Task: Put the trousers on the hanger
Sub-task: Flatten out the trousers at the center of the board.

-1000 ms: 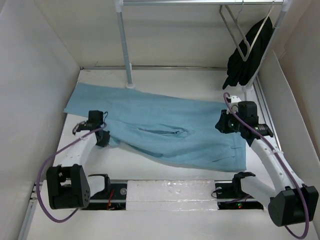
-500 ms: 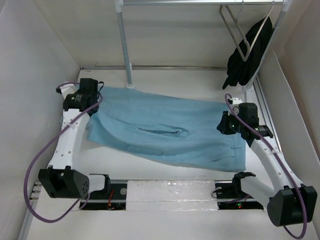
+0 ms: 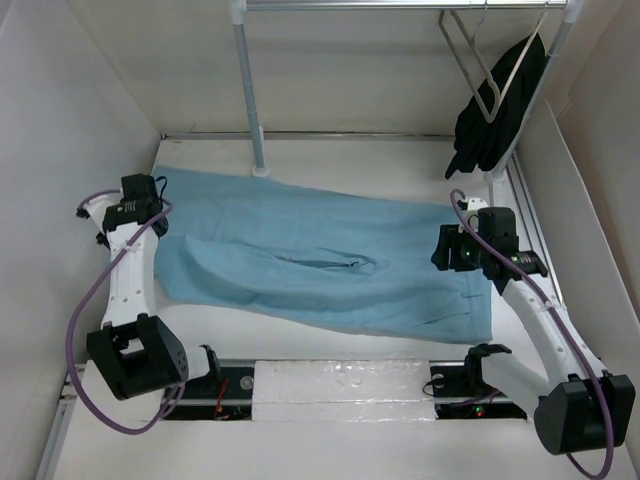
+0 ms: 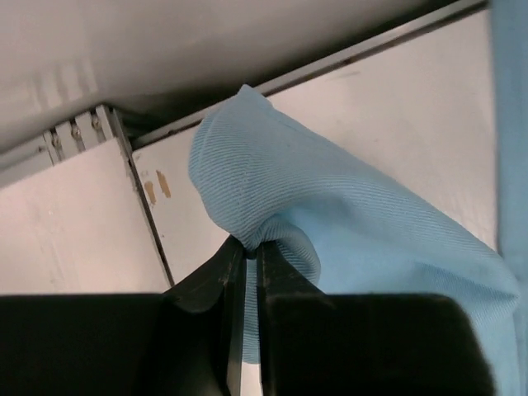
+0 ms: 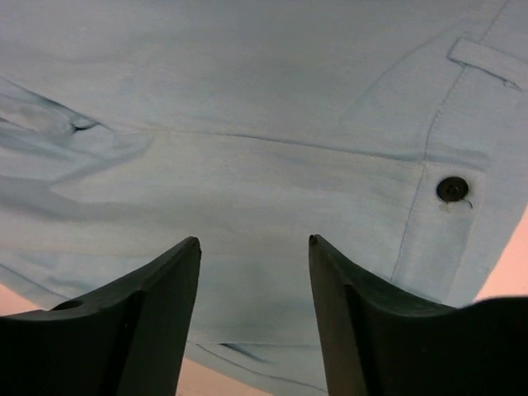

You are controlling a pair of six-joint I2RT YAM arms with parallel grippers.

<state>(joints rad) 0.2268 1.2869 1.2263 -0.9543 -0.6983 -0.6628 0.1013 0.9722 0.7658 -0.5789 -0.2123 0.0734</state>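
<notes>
The trousers (image 3: 300,230) looked thin and floppy; left gripper (image 4: 245,247) pinched a fold, right gripper (image 5: 254,243) hung open near the button (image 5: 452,189), probably the sturdiest grab.

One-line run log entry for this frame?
phase: grasp | left gripper: shut on trousers leg end | right gripper: open over waist, near button | hanger: on rail

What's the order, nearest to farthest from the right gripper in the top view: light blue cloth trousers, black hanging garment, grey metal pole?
1. The light blue cloth trousers, right under the right gripper.
2. The black hanging garment, behind, far right.
3. The grey metal pole, back left.
</notes>
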